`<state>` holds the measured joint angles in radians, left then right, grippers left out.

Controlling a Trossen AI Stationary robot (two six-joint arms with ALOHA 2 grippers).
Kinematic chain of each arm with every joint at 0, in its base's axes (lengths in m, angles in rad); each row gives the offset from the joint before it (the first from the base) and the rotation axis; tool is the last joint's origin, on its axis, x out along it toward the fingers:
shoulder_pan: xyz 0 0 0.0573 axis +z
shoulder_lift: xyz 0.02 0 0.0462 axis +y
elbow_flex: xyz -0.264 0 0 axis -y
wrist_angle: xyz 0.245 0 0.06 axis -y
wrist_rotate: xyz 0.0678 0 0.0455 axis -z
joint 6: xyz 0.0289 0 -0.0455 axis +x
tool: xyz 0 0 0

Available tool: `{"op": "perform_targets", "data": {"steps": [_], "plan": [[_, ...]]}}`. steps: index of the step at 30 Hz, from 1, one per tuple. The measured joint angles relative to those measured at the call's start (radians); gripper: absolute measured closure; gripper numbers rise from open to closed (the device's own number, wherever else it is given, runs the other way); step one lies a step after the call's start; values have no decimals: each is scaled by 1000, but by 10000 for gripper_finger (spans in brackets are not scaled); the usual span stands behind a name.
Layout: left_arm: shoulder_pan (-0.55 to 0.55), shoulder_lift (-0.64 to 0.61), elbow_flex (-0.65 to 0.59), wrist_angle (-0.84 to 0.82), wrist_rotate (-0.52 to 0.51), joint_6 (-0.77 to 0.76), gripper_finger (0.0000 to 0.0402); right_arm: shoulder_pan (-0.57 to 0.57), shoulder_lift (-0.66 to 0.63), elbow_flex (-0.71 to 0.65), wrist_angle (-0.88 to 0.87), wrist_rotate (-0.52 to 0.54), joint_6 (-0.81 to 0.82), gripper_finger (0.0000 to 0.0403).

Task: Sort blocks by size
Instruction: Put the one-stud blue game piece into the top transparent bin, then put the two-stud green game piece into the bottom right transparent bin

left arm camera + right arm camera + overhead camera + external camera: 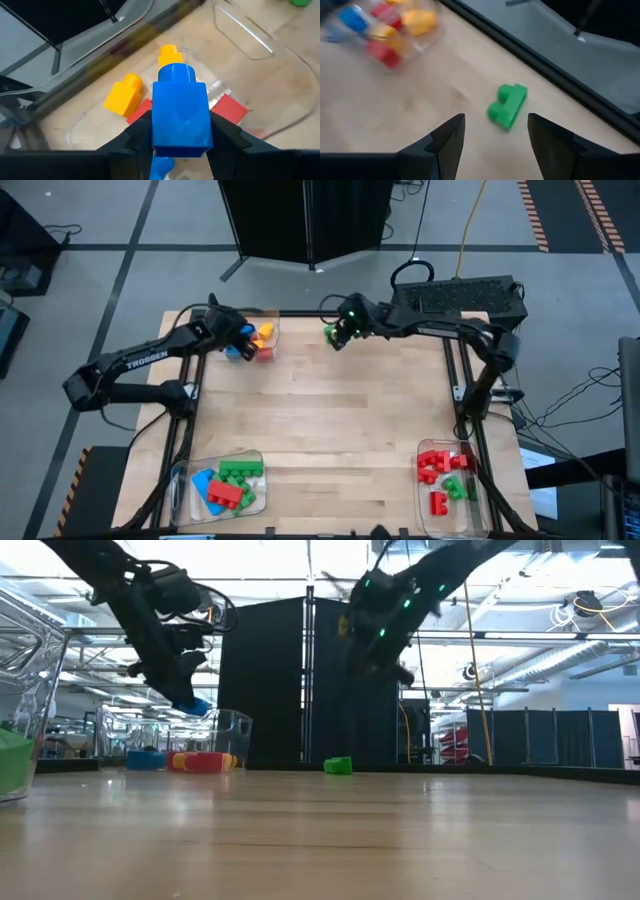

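Note:
My left gripper point(240, 337) is shut on a small blue one-stud block point(180, 112) and hangs above the clear tray point(272, 330) at the table's far left. That tray holds yellow point(123, 95), red point(228, 107) and blue blocks. My right gripper point(495, 137) stands open in the air at the far middle of the table, above and just short of a green two-stud block point(507, 105). This green block point(338, 766) lies by itself on the wood, with no finger touching it. My left gripper pinches the blue block by two opposite side walls point(156, 125) between its two fingers point(137, 137). The fingers slant down toward the far-left tray, and the block's stud point(176, 77) points away from the gripper. The block point(192, 706) is lifted clear above the tray.
A clear tray point(190, 480) at the near left holds green, blue and red blocks. A clear tray point(425, 500) at the near right holds red and green blocks. The dark table frame point(560, 75) runs close behind the green block. Bare wood lies in the table's middle.

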<state>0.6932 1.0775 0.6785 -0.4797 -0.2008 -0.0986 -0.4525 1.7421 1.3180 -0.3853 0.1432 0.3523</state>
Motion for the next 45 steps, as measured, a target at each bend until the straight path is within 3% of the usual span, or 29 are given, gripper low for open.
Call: {"op": "perform_targets", "data": {"steps": [8,16,31,39,45], "plan": [[48,0,0,-59,4,0,184,-84,198,150,-38,-32,-37,198],[67,0,0,-109,5,4,109,-125,321,234,-95,-143,-33,198],[46,-1,0,-103,10,0,104,-151,389,235,-102,-227,15,216],[24,-1,0,-70,11,0,104,-158,398,236,-99,-336,9,295],[24,-1,0,-66,14,-1,104,-163,399,237,-107,-361,2,358]]}}
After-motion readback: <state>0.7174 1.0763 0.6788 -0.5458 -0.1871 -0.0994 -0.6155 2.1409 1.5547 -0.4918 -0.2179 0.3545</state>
